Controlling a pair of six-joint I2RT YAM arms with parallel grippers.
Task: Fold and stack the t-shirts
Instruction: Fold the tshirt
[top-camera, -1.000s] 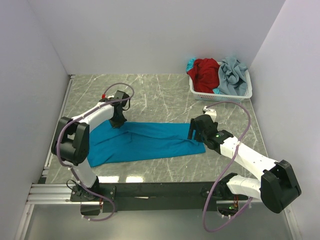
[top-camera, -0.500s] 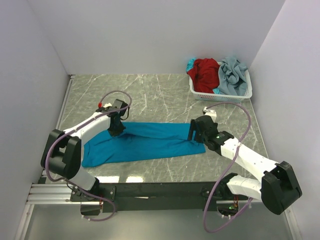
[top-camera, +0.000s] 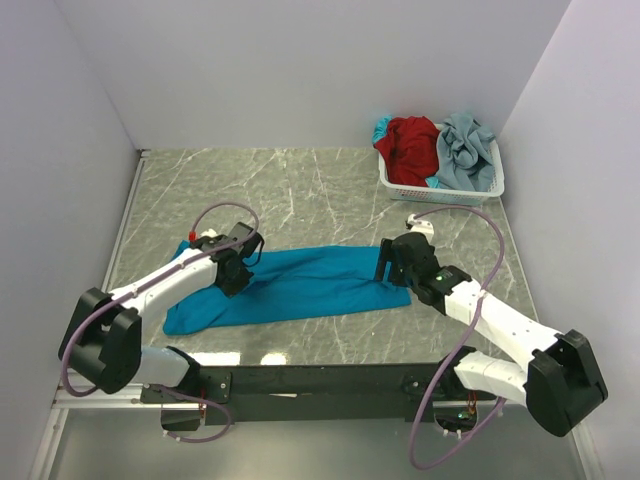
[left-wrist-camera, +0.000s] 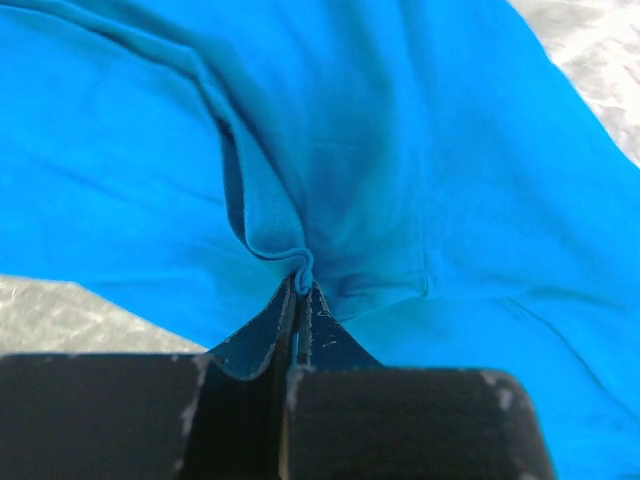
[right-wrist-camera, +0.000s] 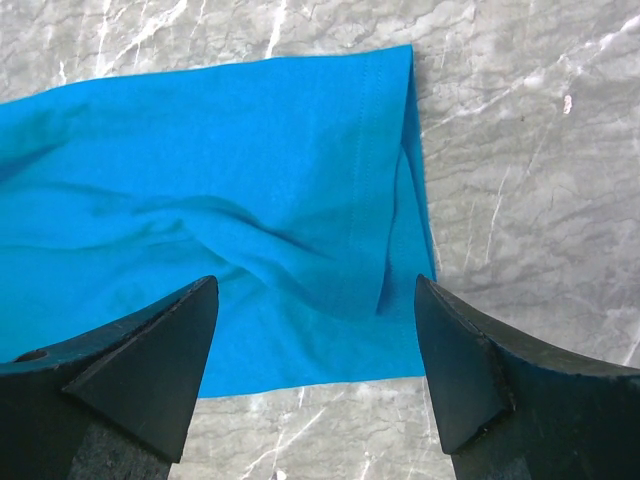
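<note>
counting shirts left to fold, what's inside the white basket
The white basket holds a red t-shirt and a pale grey-blue t-shirt, heaped up. A scrap of teal cloth peeks out at its left edge. Anything beneath them is covered.

Overall brightness: bright and even in all three views, under white, diffuse light from overhead.
Glare: in the top view, pale patches reflect off the polished table (top-camera: 330, 190) at 6 to 7 o'clock, along its near edge.
Shadows: soft and short, with thin dark lines in the folds of the teal-blue t-shirt (top-camera: 310, 285).
Left wrist focus: the cloth is soft-edged around the left gripper (left-wrist-camera: 298, 298); the table at 1 o'clock is blurred and washed pale.
Right wrist focus: sharp, with the hem stitching readable; the right gripper (right-wrist-camera: 315, 290) fingers (right-wrist-camera: 140, 370) at 5 and 7 o'clock are dark and show little detail.
Distortion: in the top view, the walls (top-camera: 300, 70) splay outward toward the frame edges.
</note>
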